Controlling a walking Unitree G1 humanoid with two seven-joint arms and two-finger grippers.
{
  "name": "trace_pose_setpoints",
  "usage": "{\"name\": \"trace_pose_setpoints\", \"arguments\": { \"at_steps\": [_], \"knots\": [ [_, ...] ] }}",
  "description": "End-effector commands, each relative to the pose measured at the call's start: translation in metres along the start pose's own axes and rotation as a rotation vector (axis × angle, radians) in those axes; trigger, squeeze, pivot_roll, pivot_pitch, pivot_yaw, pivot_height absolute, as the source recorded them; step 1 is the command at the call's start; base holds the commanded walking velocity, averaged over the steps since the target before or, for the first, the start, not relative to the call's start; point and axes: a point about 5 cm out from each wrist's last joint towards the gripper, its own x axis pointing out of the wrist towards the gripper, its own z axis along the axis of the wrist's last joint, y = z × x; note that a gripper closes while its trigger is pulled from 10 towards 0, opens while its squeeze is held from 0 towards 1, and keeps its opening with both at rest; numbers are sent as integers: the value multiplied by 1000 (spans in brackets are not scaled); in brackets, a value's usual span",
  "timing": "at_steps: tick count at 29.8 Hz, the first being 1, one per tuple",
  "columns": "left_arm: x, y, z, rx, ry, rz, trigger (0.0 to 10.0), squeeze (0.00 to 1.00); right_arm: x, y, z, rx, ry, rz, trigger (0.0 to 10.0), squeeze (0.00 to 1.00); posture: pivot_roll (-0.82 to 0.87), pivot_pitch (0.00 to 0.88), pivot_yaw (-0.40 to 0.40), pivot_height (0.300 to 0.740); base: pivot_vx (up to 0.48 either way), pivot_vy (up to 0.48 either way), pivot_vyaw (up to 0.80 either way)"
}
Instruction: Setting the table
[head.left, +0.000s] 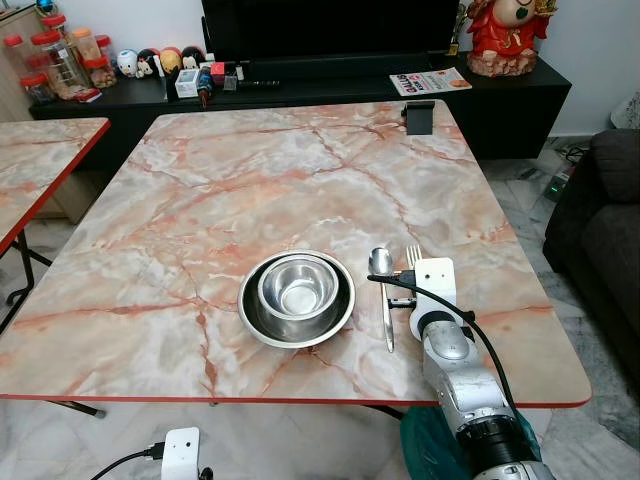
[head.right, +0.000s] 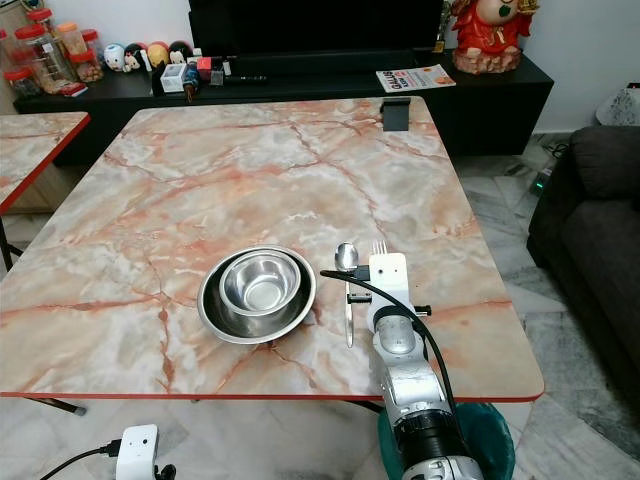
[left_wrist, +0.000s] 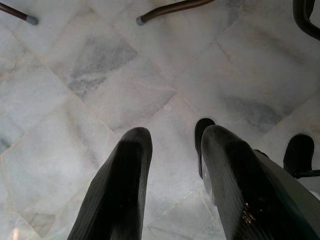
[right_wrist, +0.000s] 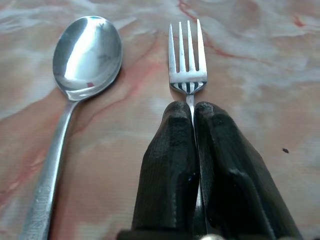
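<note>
Table (head.left: 230, 180), pink-veined marble with a red edge, stands on pale marble floor before a dark TV cabinet (head.left: 300, 95); one sofa (head.left: 600, 230) sits right. On it: two nested steel bowls (head.left: 297, 297), one spoon (right_wrist: 75, 90), one fork (right_wrist: 187, 60). Right gripper (right_wrist: 192, 112) pinches the fork's neck, lying beside the spoon. Left gripper (left_wrist: 172, 150) hangs parted, holding nothing.

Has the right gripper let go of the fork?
No: the right gripper has its fingers pinched shut on the fork handle, beside the spoon.
</note>
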Motion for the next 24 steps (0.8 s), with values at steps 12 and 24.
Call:
{"name": "trace_pose_setpoints", "arguments": {
  "at_steps": [12,24],
  "knots": [
    [0,8,0,5,4,10,10000,0,-4,-2,-1,20,14,-27,10000,1000,-37,46,90,740,0,0,0],
    [0,8,0,5,6,9,10000,0,-4,-1,0,23,16,-25,10000,1000,-38,47,91,740,0,0,0]
  ]
}}
